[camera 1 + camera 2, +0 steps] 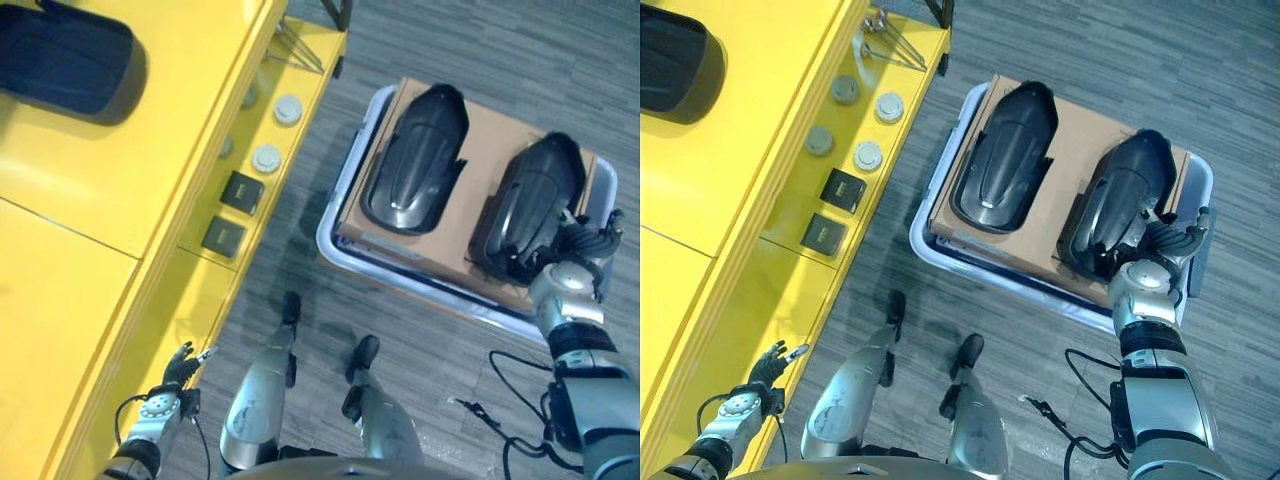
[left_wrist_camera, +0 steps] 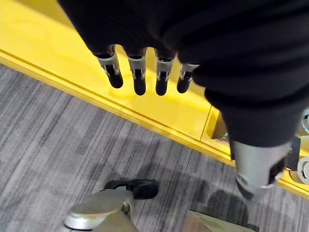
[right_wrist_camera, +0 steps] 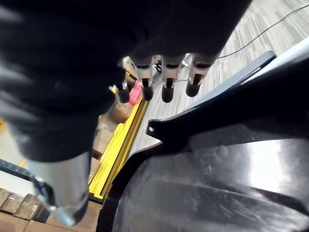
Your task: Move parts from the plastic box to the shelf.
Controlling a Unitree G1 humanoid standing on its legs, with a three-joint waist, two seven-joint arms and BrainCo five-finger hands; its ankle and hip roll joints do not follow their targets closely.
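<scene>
Left eye view, plastic box (image 1: 352,170), two parts (image 1: 415,160)

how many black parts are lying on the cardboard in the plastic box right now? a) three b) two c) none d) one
b: two black parts lie side by side on the cardboard in the plastic box, one part nearer the yellow shelf and the other part by the right hand; a third black part already rests on the shelf.

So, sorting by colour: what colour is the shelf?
Bright yellow shelf, clearest in the left eye view.
</scene>
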